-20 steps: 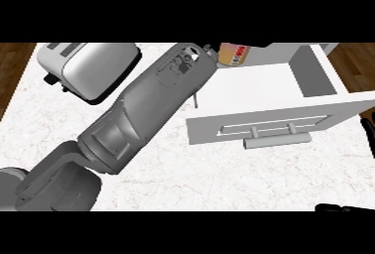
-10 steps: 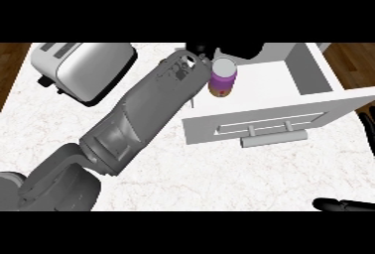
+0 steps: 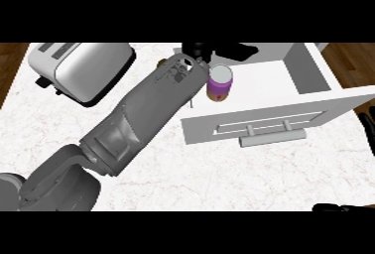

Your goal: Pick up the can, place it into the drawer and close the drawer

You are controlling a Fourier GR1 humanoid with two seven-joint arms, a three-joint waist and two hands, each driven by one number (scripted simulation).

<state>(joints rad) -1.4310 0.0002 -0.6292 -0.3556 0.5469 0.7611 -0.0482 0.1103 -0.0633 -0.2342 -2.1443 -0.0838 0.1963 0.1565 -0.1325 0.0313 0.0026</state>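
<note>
Head view, looking steeply down on a white marbled counter (image 3: 219,173). The left forearm (image 3: 147,109) runs as a long grey diagonal from the lower left corner up to the middle of the top edge, ending in the black left hand (image 3: 199,49).

The can (image 3: 219,82), purple with a pale top, is touching or nearly touching that hand, just below it and slightly to its right, beside the wrist. Its long axis stands close to upright, the pale top toward the hand and the purple body toward the viewer. The hand is bunched above the can's top and partly hidden by the wrist, so whether it is clasping the can or merely next to it cannot be told.

The open drawer (image 3: 322,111) has the can within it, at its left end. Its white box stretches off to the right, and its broad front panel with a bar handle (image 3: 273,137) sits below and right of the can. The can appears at the drawer's left wall, inside that wall. Judged from this, no move rightward is needed, with the can already past the left wall.

A silver toaster (image 3: 84,69) stands well to the left of the hand, beyond the forearm.

The right hand (image 3: 343,207) shows only as a dark sliver at the lower right edge, far from the can; its state cannot be told
</note>
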